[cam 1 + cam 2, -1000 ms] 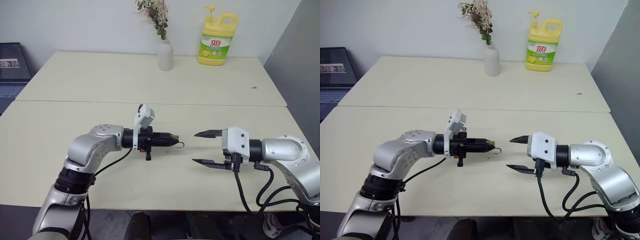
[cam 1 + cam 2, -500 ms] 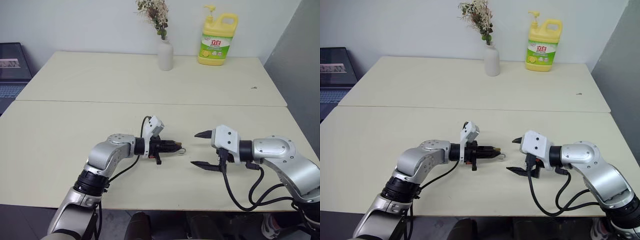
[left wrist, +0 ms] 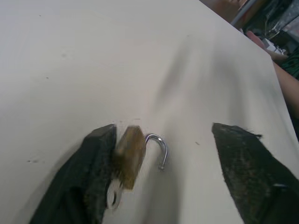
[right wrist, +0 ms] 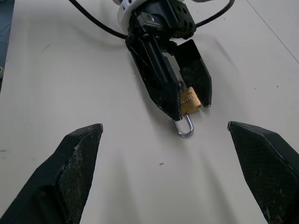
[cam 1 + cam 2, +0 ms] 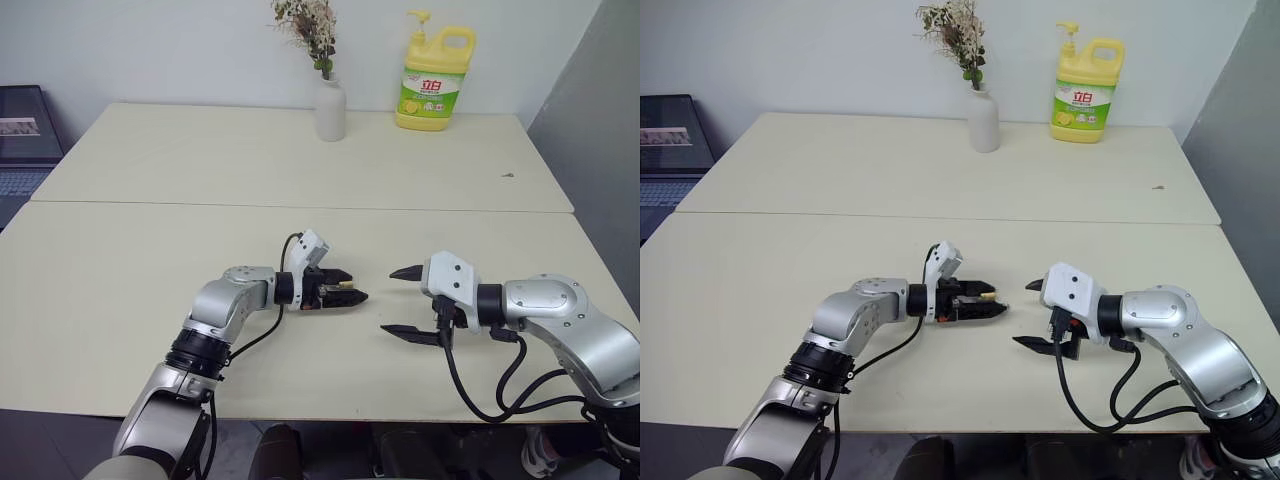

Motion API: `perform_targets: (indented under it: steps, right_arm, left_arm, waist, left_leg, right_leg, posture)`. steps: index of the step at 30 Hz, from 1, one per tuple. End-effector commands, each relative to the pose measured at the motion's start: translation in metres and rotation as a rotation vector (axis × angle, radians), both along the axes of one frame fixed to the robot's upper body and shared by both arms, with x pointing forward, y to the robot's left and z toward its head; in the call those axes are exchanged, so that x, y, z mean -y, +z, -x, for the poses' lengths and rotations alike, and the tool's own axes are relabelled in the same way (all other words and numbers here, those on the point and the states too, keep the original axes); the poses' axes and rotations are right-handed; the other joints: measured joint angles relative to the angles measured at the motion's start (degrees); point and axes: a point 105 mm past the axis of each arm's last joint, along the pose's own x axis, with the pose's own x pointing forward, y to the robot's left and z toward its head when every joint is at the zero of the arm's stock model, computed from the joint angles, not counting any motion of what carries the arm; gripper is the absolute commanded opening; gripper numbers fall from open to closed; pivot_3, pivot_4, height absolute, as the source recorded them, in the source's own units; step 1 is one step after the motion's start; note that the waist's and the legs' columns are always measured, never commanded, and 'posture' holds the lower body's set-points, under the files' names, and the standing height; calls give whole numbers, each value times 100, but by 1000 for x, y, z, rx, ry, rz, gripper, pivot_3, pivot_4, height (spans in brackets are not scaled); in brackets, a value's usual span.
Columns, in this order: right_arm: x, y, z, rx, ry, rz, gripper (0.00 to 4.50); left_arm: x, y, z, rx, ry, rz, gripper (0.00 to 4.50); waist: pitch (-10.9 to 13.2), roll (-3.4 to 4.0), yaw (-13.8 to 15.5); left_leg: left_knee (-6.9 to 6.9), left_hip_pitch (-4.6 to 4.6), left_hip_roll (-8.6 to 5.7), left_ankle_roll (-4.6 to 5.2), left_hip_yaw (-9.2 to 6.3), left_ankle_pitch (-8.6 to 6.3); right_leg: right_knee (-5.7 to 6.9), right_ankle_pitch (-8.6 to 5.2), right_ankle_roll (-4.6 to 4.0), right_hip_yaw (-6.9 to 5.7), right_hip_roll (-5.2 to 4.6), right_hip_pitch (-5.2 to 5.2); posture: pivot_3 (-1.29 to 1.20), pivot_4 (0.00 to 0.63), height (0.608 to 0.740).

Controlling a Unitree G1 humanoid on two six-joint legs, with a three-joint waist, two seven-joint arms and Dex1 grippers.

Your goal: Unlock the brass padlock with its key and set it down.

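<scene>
1. Left gripper (image 3: 159, 140) low over the front table (image 5: 120, 290), pointing toward the right gripper; fingers spread well apart, nothing clamped between them
2. Padlock (image 3: 128, 151) between those spread fingers, its brass body lying against one finger (image 3: 96, 163); other finger well clear of it. Cannot tell if the body rests on the table or just leans on the finger
3. Shackle (image 3: 159, 149) swung out of the body, its free end in open air, so the lock reads as unlocked. A small pale round piece (image 3: 112, 199) shows at the base of the body; too blurred to say what it is
4. From the right wrist view the padlock (image 4: 189, 100) sits at the tips of the left gripper's fingers, shackle (image 4: 183, 128) poking past the tips and down toward the table
5. Right gripper (image 5: 400, 300) just off to the side, facing the left one across a short gap; fingers wide apart, holding nothing, not touching the padlock
6. Further back, second table pushed up against the first: white vase (image 5: 330, 108) with dried flowers, yellow soap bottle (image 5: 434, 80) with a pump top beside it, both near the wall
7. Dark framed object (image 5: 25, 125) at the far left edge, off the tables
</scene>
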Motion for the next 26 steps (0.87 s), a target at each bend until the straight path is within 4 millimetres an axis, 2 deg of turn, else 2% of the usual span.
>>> perform_targets:
  steps: [1,4,8,14,19,23,26]
  right_arm:
    - [-1,6,3,28,22,-2,4500]
    - [1,5,3,24,17,1,4500]
    - [4,4,2,20,5,-3,4500]
    - [6,4,2,29,-20,-34,4500]
    - [12,8,-9,76,-76,-84,4500]
    - [18,9,-12,82,-73,-90,4500]
    - [23,9,-13,76,-60,-77,4500]
  left_arm:
    - [-7,14,-6,55,5,9,4481]
    - [-19,22,-9,142,22,-27,4481]
    - [-42,47,-12,349,50,-89,4481]
    - [-78,58,23,528,8,-251,4481]
    - [-101,62,46,555,51,-326,4481]
    - [-110,68,60,532,97,-281,4481]
    - [-112,65,68,506,95,-280,4481]
  waist:
    - [0,0,1]
    - [0,0,1]
    - [0,0,-6]
    - [0,1,-29]
    - [0,0,-14]
    - [0,0,0]
    - [0,0,-2]
  left_leg:
    - [0,0,0,0,0,0]
    - [0,0,0,0,0,0]
    - [-1,0,2,0,-1,0]
    - [-5,0,5,0,5,0]
    - [-5,1,7,-1,5,0]
    - [-3,1,7,-1,11,0]
    - [-4,2,7,-1,12,0]
  right_leg:
    - [0,0,1,0,0,0]
    - [0,0,1,-1,0,0]
    - [-1,0,0,-1,0,0]
    - [-6,-1,0,4,-1,-2]
    - [-5,-3,2,-1,-2,-3]
    - [-5,-3,3,0,-5,-3]
    - [-5,-3,3,0,-5,-3]
  posture:
    - [0,150,740]
    - [0,150,740]
    - [0,150,740]
    - [0,150,740]
    - [0,150,740]
    - [0,150,740]
    - [0,150,740]
